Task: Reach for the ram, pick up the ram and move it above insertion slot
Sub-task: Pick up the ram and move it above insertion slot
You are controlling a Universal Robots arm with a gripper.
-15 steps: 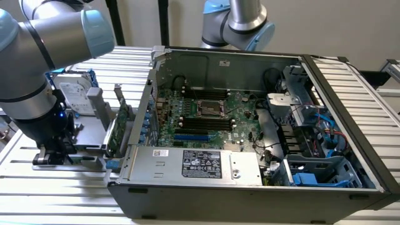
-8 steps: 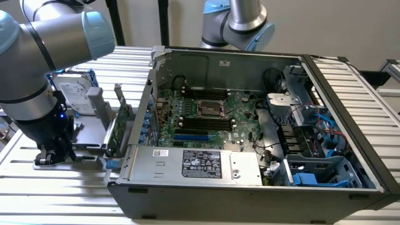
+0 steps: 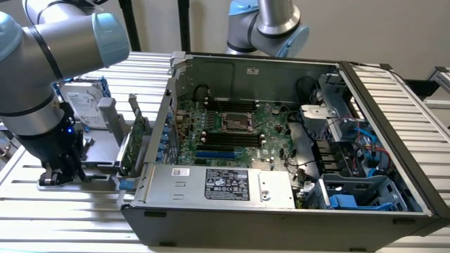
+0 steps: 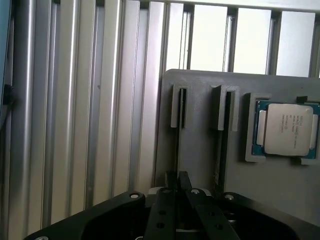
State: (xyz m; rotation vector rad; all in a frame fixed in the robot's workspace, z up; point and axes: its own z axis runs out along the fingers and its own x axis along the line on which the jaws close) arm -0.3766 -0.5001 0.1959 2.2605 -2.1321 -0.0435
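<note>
The ram (image 4: 178, 142) stands on edge in a slot of a grey holder (image 4: 200, 150) and shows as a thin dark strip. My gripper (image 4: 178, 180) sits straight over it, its two black fingers (image 4: 170, 182) pressed close on either side of the strip. In the exterior view the gripper (image 3: 60, 173) is down at the holder (image 3: 98, 153), at the exterior view's left of the open computer case. The black memory slots (image 3: 232, 139) lie on the motherboard inside the case, beside the processor socket (image 3: 237, 122).
A processor chip (image 4: 287, 127) lies in a pocket of the holder. A silver hard drive (image 3: 84, 105) and a green expansion card (image 3: 137, 142) stand between my arm and the case wall (image 3: 168, 105). A second arm's base (image 3: 271, 26) rises behind the case.
</note>
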